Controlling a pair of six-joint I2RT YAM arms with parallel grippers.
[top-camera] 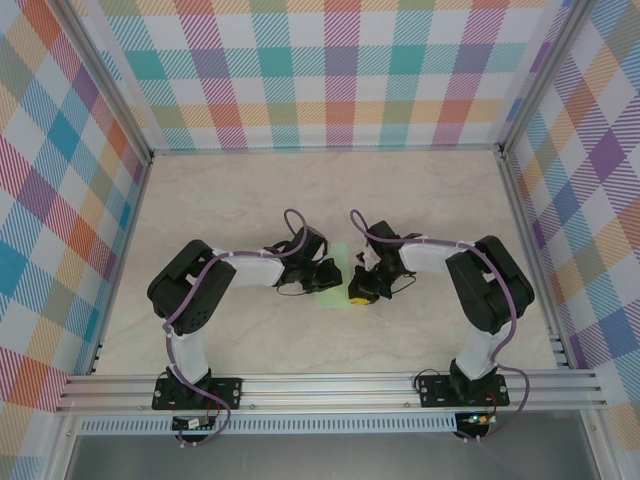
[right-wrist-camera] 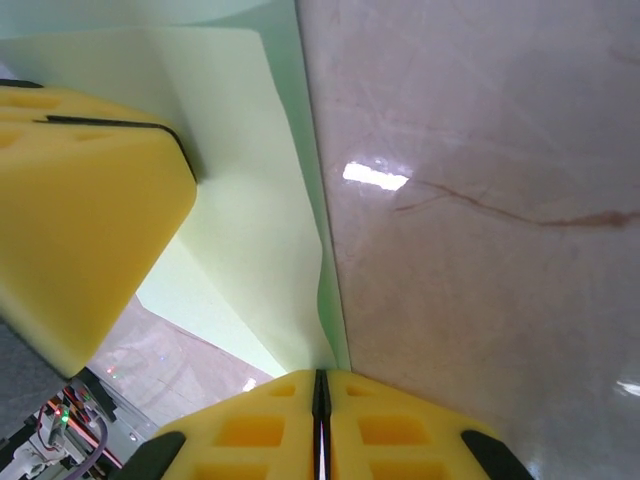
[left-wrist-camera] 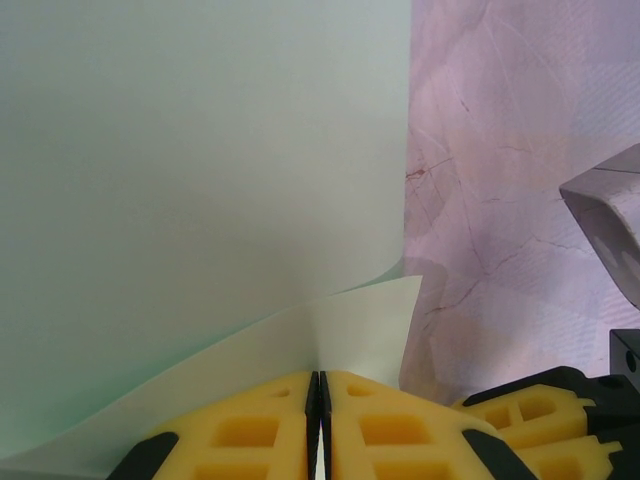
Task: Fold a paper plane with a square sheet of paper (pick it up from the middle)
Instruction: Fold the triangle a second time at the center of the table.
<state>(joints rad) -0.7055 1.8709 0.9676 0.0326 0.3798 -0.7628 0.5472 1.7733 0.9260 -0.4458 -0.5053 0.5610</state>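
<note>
Plaid walls point(top-camera: 340, 70) in pastel checks close in the marbled bench point(top-camera: 250, 190) on three sides, and the pale mint-green sheet of paper point(top-camera: 333, 296) lies low on the bench, a little nearer the arm bases than the back wall. An aluminium rail point(top-camera: 330, 385) runs along the bench edge on the near side of the sheet. The left arm point(top-camera: 200, 290) reaches in from the sheet's left and the right arm point(top-camera: 480, 280) from its right, so the sheet sits between the two wrists.

In the left wrist view the sheet point(left-wrist-camera: 200, 180) covers most of the frame, smooth and unmarked. One straight edge runs down beside bare bench point(left-wrist-camera: 500, 200), and a lighter flap is turned up along its lower edge. The left end effector point(left-wrist-camera: 318, 385) is clenched on that flap, with its yellow pads pressed together and the paper drawn into the seam between them. Just right of the sheet, the right end effector's yellow fingers point(left-wrist-camera: 540, 420) stand close by.

In the right wrist view the sheet point(right-wrist-camera: 250, 200) curls upward in a soft fold beside the glossy bench point(right-wrist-camera: 480, 250). The right end effector point(right-wrist-camera: 320, 380) is also clenched — its pads meet in a thin line, and the sheet's edge runs straight down into that line. The left end effector's yellow finger point(right-wrist-camera: 80, 220) presses against the sheet from the other side.

From above, both end effectors — left point(top-camera: 330, 272) and right point(top-camera: 360, 288) — meet at the sheet, the right one over its lower right part.
</note>
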